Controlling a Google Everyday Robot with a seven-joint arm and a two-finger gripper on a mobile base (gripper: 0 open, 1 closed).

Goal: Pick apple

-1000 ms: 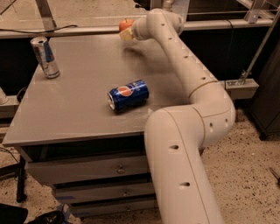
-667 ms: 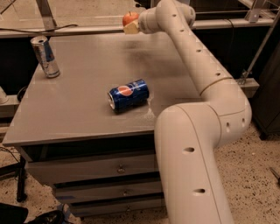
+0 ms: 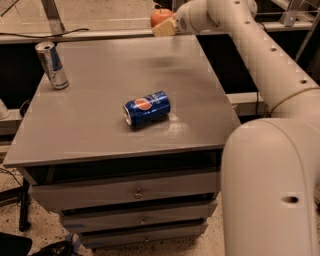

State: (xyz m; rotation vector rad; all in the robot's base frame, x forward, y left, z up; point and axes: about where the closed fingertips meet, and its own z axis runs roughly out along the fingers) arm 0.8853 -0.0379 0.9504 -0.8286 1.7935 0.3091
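Nearest you, lower right: the arm's thick cream link [image 3: 270, 190] fills the corner, in front of the table's right side. Under the top you have three stacked drawers [image 3: 137, 192], each with a small knob.

Grey table [image 3: 100, 135], matte top. Near the middle of it, a blue soda can [image 3: 146, 108] lies on its side, one end facing left and toward you. Far left corner: a slim silver can [image 3: 51, 65] stands upright, well apart from the blue one.

The arm runs up past the right edge, then bends left across the far side. At the far edge, about centre, your gripper [image 3: 164, 25] points left and is pinching the apple [image 3: 160, 15], with a cream pad pressed against the fruit's lower right side. The apple is red-orange and held clear of the table, above its back edge, touching nothing but the gripper. A faint shadow lies on the top just below it
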